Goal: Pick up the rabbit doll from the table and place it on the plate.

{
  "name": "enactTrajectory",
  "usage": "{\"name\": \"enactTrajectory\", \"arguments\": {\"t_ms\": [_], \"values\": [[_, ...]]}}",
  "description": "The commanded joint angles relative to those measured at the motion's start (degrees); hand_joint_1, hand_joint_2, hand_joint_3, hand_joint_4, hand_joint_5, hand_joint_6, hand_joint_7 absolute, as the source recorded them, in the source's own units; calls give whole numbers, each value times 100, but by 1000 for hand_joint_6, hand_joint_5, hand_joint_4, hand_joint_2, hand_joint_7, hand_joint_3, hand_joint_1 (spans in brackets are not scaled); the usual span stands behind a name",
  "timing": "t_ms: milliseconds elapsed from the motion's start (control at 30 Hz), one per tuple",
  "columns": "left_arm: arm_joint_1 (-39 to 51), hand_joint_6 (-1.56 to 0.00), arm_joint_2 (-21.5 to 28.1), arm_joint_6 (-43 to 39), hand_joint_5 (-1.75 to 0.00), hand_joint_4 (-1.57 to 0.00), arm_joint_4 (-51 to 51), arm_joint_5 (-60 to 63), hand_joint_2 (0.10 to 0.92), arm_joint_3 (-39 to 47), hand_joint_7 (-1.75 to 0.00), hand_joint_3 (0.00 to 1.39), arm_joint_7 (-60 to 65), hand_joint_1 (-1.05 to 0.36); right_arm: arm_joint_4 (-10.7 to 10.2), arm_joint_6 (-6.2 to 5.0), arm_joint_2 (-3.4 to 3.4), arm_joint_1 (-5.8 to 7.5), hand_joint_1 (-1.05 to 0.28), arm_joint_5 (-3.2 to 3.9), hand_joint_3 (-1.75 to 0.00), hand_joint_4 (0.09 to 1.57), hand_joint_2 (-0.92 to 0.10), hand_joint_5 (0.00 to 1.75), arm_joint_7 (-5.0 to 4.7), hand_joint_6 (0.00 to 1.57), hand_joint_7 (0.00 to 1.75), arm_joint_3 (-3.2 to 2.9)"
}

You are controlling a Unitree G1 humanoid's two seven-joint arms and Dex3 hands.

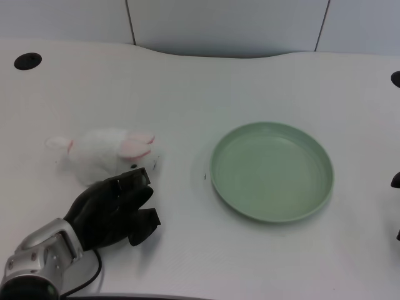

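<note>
Left hand point(115, 212), fingers apart and holding nothing, sits just beside rabbit doll point(107, 153); grasp and transfer to plate point(215, 169) remain.

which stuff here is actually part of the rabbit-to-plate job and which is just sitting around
Part of the job:
- rabbit doll, lying on the table
- green plate, nothing on it
- left hand, close by the doll, holding nothing

Just there:
- white table
- black round hole at the table's far left corner

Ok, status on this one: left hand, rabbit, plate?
Left hand empty, at the rabbit, no grip yet. Rabbit on table, left of the plate. Plate bare, path clear.
</note>
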Motion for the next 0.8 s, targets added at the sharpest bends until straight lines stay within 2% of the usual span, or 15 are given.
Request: {"name": "enactTrajectory", "arguments": {"t_ms": [33,67,100,200,400,467,533,633,667,733,800], "values": [[-13,-1056,90,-21,-1746,-1332,-6,53,921,-13,-1746,159,27,-656,17,40,-74,22,-389,45,-167,1531,-921,1746,13,1137,1746,-31],[-10,-1059,94,-47,-1746,-1334,-6,58,921,-17,-1746,160,18,-662,20,80,-73,15,-388,49,-163,1524,-921,1746,13,1022,1746,-31],[-2,-1060,93,-79,-1746,-1336,-12,61,921,-20,-1746,160,17,-663,16,89,-70,14,-388,48,-152,1523,-921,1746,13,1015,1746,-29],[12,-1048,86,-106,-1746,-1323,-25,56,921,-22,-1746,152,27,-662,18,133,-63,19,-378,77,-148,1512,-921,1746,26,1026,1746,-54],[29,-1031,87,-202,-1746,-1313,-44,98,921,-71,-1746,166,65,-665,-12,90,-54,35,-377,65,-150,1492,-921,1746,3,1026,1746,-52],[18,-1031,84,-181,-1746,-1310,-42,91,921,-72,-1746,165,72,-659,-16,128,-58,35,-384,54,-136,1474,-921,1746,-60,1024,1746,-46],[11,-1030,82,-157,-1746,-1306,-43,88,921,-71,-1746,162,86,-653,-18,140,-58,34,-387,54,-125,1465,-921,1746,-77,1066,1746,-46],[22,-1037,80,-204,-1746,-1304,-59,107,921,-78,-1746,151,125,-656,-5,204,-56,27,-368,99,-138,1477,-921,1746,0,960,1746,-76],[38,-1038,75,-278,-1746,-1303,-68,119,921,-78,-1746,155,124,-653,-2,283,-59,16,-365,105,-131,1468,-919,1746,-33,947,1746,-82],[71,-1007,50,-371,-1746,-1259,-124,118,921,-59,-1746,157,127,-642,-18,322,-53,12,-359,94,-113,1438,-917,1746,-86,961,1746,-79],[122,-898,6,-360,-1746,-1150,-263,-26,921,26,-1744,148,4,-631,-48,262,-47,23,-367,68,-105,1423,-920,1746,-105,948,1746,-59]]}}
